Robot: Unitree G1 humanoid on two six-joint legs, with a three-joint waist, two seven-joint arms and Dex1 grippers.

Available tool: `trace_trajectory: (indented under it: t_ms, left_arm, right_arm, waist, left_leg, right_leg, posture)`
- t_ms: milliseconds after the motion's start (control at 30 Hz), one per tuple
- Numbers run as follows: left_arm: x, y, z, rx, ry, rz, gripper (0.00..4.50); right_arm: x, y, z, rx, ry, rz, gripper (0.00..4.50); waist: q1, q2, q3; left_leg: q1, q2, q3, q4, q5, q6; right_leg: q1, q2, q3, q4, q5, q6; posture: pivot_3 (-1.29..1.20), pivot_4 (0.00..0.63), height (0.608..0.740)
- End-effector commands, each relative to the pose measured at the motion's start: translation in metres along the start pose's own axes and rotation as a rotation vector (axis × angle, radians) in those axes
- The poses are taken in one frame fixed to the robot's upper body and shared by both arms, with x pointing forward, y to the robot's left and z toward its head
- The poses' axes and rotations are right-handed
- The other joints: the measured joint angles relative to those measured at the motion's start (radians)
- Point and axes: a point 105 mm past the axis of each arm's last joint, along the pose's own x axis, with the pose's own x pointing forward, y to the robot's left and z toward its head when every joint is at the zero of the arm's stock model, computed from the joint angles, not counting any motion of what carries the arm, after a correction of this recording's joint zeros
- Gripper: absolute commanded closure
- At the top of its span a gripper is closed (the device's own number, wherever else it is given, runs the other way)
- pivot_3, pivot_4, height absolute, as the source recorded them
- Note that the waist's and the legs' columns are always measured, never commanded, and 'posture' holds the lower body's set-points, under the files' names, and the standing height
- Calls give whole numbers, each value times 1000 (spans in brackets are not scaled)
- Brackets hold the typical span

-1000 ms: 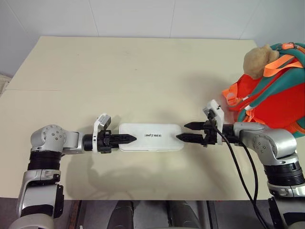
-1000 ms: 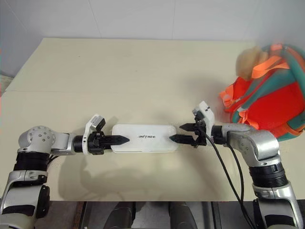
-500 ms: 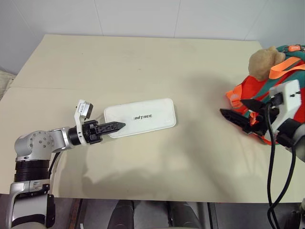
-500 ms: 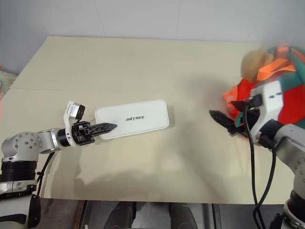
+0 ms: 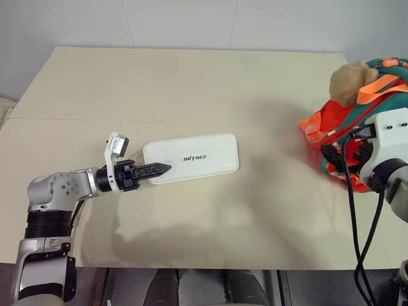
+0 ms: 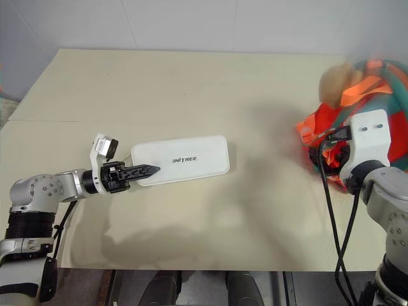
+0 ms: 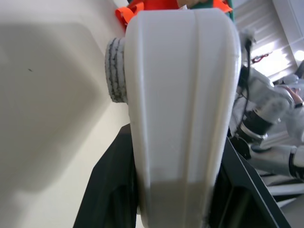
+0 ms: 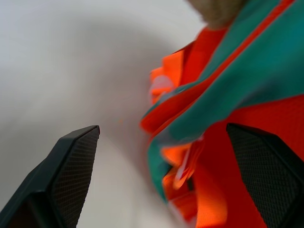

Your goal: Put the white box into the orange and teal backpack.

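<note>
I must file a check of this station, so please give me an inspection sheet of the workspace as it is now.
Surface: beige table, bare around the items.
Job's things: white box held at one end; orange and teal backpack at the table's right edge, plush toy on top.
Clutter: nothing seen.
Grippers: left gripper shut on the box; right gripper open, facing the backpack.
Cables: black cables along the right arm.
Surroundings: white tiled wall.
</note>
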Motion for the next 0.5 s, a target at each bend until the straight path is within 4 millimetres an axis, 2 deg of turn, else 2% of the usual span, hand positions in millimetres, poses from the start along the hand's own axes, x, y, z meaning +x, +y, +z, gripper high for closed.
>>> trace_trajectory:
  t_ms: [33,133,300,400,500]
  left_arm:
    - [-5,-16,7,69,-37,-68,3166]
    - [-10,-15,6,74,-50,-51,3166]
    - [-14,-15,3,75,-71,-35,3166]
    - [-16,-18,0,74,-86,-28,3166]
    - [-17,-18,0,77,-102,-16,3166]
  right_arm:
    - [17,-9,9,28,-67,-42,0]
    - [34,-14,11,46,-90,-54,0]
    - [58,-6,20,153,-175,-18,0]
    - [66,0,25,216,-235,-4,604]
    - [66,9,30,222,-285,34,1619]
  waist:
    - [-1,0,0]
    - [-3,0,0]
    - [-9,0,0]
    - [-15,0,0]
    - [-20,0,0]
  left_leg:
    - [0,0,0,0,0,0]
    - [0,0,0,0,0,0]
    - [0,0,0,-1,0,0]
    - [0,0,0,-1,0,0]
    - [0,0,0,-1,0,0]
  right_leg:
    - [0,0,0,0,0,0]
    - [0,0,0,0,0,0]
    - [-1,0,0,1,0,0]
    - [-1,0,0,2,0,0]
    - [-1,0,0,2,0,0]
  posture:
    - [0,150,740]
    - [0,150,740]
    - [0,150,740]
    - [0,150,740]
    - [0,150,740]
